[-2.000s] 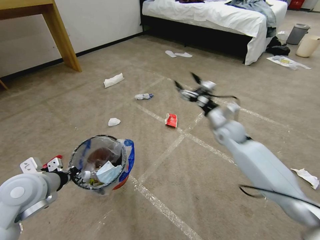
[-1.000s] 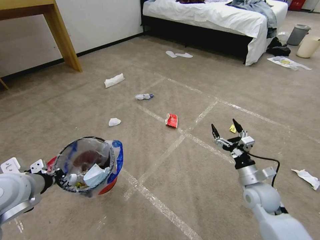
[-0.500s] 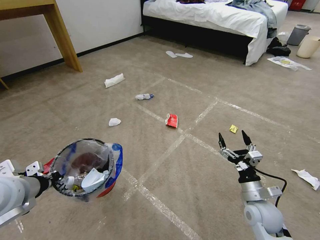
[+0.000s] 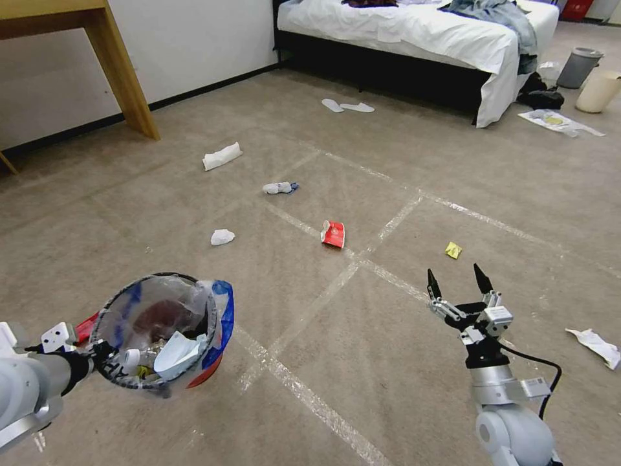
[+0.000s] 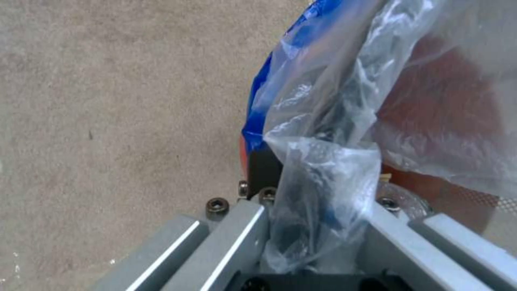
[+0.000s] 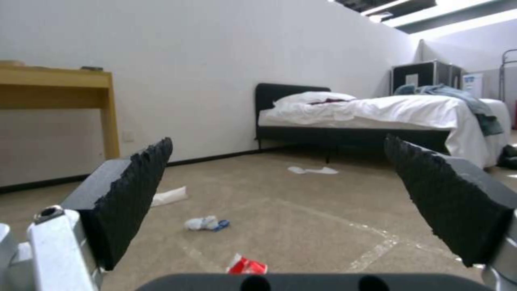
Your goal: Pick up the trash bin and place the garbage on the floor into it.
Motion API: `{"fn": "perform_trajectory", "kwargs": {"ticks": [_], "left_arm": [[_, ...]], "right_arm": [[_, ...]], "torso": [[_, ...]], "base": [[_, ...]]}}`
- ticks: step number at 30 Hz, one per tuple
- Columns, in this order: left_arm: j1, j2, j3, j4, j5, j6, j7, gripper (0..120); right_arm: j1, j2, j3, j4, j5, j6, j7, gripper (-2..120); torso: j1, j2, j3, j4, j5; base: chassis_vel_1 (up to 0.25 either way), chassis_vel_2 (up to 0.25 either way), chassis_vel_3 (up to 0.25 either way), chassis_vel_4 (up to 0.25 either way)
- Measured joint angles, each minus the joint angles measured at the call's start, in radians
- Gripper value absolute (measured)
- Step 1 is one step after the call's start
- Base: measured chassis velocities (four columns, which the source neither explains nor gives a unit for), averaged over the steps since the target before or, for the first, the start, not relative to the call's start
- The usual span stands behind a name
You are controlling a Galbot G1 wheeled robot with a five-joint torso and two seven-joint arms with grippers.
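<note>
One yellow scrap (image 4: 453,250) just beyond right claw (image 4: 455,283).

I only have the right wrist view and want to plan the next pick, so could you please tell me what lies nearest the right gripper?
Observer: A yellow scrap lies on the carpet just ahead of the open right gripper.
Operator: Thank you. Where is the trash bin?
Observer: The left gripper holds the trash bin by its rim, tilted, on the robot's left.
Operator: Is anything off to the right?
Observer: A crumpled white tissue lies on the floor to the right of the right arm.
</note>
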Motion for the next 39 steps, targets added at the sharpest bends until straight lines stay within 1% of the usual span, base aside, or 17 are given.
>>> {"fn": "perform_trajectory", "kwargs": {"ticks": [8, 19, 29, 39], "left_arm": [[0.004, 0.001, -0.014, -0.008, -0.012, -0.001, 0.000, 0], [0.023, 0.011, -0.057, -0.016, -0.034, -0.002, -0.004, 0], [0.010, 0.008, -0.050, -0.005, -0.036, -0.003, -0.003, 0], [0.005, 0.012, -0.055, 0.004, -0.040, -0.009, -0.003, 0]], "right_arm": [[-0.004, 0.005, -0.008, 0.000, -0.015, 0.011, -0.008, 100], [-0.001, 0.018, -0.027, -0.014, -0.045, 0.019, -0.014, 100], [-0.001, 0.022, -0.029, -0.019, -0.055, 0.024, -0.019, 100], [0.004, 0.023, -0.032, -0.027, -0.056, 0.032, -0.024, 100]], "torso": [[0.000, 0.000, 0.000, 0.0000, 0.0000], [0.000, 0.000, 0.000, 0.0000, 0.0000], [0.000, 0.000, 0.000, -0.0001, 0.0000], [0.000, 0.000, 0.000, 0.0000, 0.0000]], "base": [[0.000, 0.000, 0.000, 0.000], [-0.005, 0.003, 0.003, -0.006], [-0.052, 0.057, 0.063, -0.055], [-0.081, 0.081, 0.078, -0.080]]}}
